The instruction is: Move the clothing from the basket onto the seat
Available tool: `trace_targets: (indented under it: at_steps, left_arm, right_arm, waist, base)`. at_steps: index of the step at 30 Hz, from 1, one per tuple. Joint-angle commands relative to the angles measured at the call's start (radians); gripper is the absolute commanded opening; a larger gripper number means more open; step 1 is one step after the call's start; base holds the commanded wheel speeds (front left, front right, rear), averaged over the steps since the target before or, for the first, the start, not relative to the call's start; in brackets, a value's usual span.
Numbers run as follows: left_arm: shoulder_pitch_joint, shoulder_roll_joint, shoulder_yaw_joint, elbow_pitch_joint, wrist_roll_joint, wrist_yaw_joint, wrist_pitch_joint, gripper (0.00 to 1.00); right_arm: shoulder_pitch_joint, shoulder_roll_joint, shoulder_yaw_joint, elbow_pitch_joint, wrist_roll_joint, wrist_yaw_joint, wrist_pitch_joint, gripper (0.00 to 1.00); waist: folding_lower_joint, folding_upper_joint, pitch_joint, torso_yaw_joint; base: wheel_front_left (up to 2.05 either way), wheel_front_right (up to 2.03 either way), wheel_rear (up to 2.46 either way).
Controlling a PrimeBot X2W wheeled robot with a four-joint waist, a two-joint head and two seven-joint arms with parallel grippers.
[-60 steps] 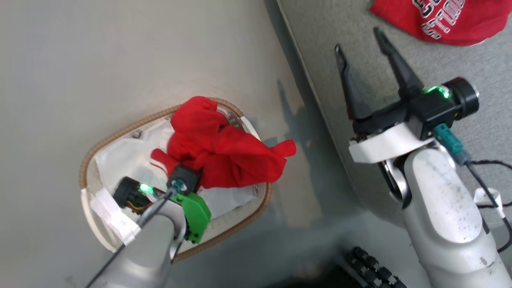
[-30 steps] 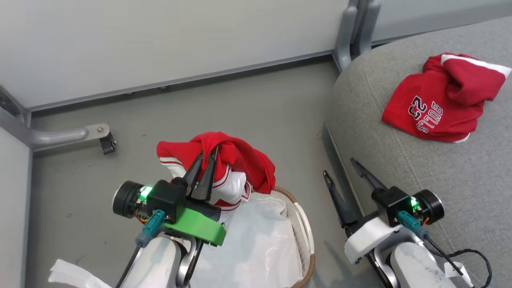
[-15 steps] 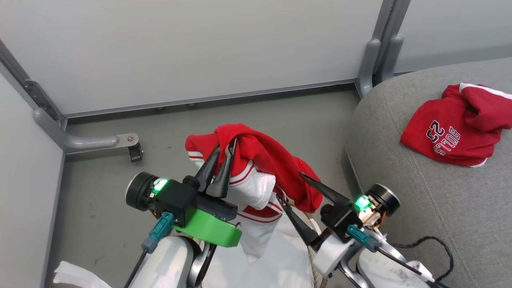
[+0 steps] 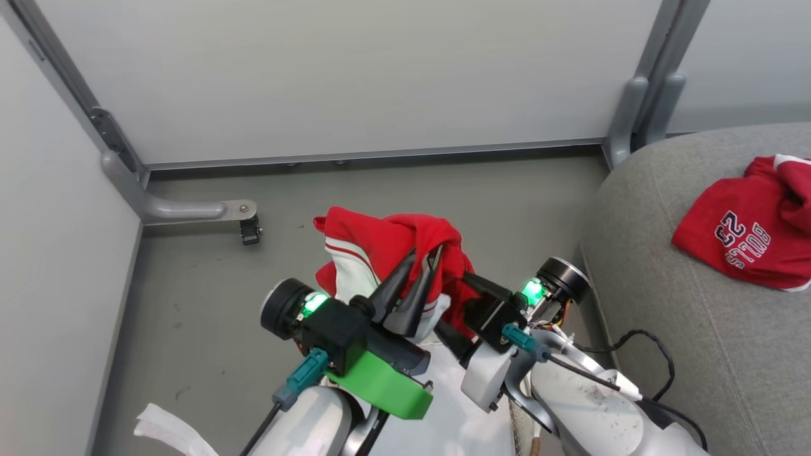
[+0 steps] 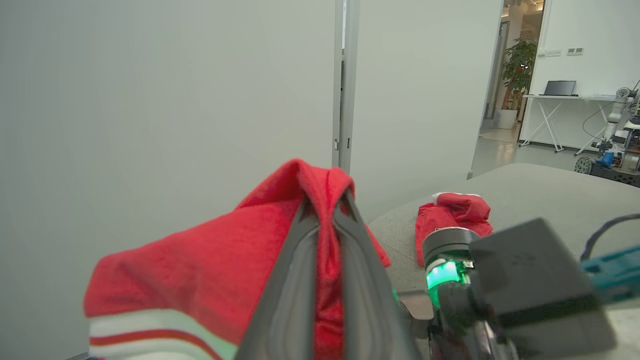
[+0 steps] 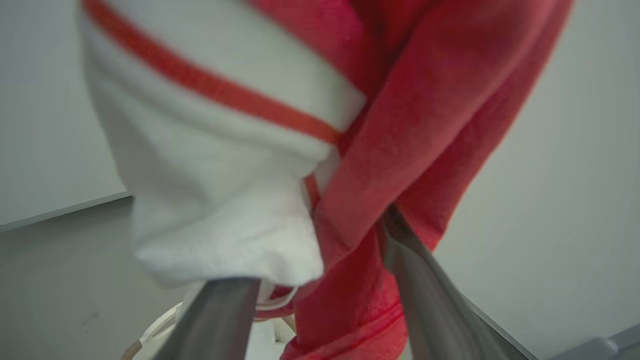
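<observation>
Grey floor (image 4: 190,285) between pale panels (image 4: 380,76) and the seat (image 4: 665,329).
Clamped on the striped garment (image 4: 374,240), the left tool (image 4: 424,253) holds it above the floor; the right tool (image 6: 315,247) has its jaws apart around the hanging fold. The lettered garment (image 4: 741,240) lies on the seat.

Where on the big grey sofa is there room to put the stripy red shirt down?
The seat is bare all along its near side, from its rounded edge up to the BULLS 23 shirt. There is plenty of room there. It is crowded around the stripy shirt: the left gripper pinches it, and the right gripper stands open around its hanging cloth.
</observation>
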Motion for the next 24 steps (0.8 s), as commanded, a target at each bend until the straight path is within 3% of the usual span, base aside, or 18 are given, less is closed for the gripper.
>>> trace_targets:
  at_steps: [1,5,6,7,12,24]
  left_arm:
    - [-0.019,0.000,-0.007,-0.001,-0.010,-0.003,-0.001,0.00]
    - [-0.005,0.000,-0.003,0.021,-0.008,-0.003,-0.001,0.00]
    - [-0.003,0.000,0.000,0.026,-0.006,-0.003,-0.001,0.20]
    - [0.001,0.000,0.009,0.029,-0.006,-0.003,-0.001,1.00]
    - [0.012,0.000,0.051,0.047,0.014,-0.003,-0.001,1.00]
    - [0.003,0.003,0.107,0.083,0.049,-0.003,-0.001,1.00]
  right_arm:
    - [-0.009,0.004,-0.007,0.002,0.021,-0.001,-0.002,0.00]
    - [0.021,0.010,-0.028,-0.021,0.061,-0.001,-0.002,0.00]
    - [0.029,0.010,-0.035,-0.024,0.065,-0.001,-0.002,0.00]
    - [0.037,0.010,-0.045,-0.029,0.069,-0.001,-0.002,0.00]
    - [0.079,-0.001,-0.093,-0.057,0.089,-0.002,-0.002,0.00]
    - [0.162,-0.029,-0.191,-0.175,0.118,-0.002,-0.002,0.00]
  waist:
    - [0.0001,0.0000,-0.005,0.023]
    - [0.0001,0.0000,-0.003,0.036]
    - [0.0001,0.0000,-0.001,0.033]
    - [0.0001,0.0000,0.002,0.027]
    - [0.0001,0.0000,0.021,-0.044]
    - [0.0001,0.0000,0.095,-0.405]
  base:
    - [0.00,0.00,0.00]
    - [0.00,0.00,0.00]
    - [0.00,0.00,0.00]
    - [0.00,0.00,0.00]
    - [0.00,0.00,0.00]
    - [0.00,0.00,0.00]
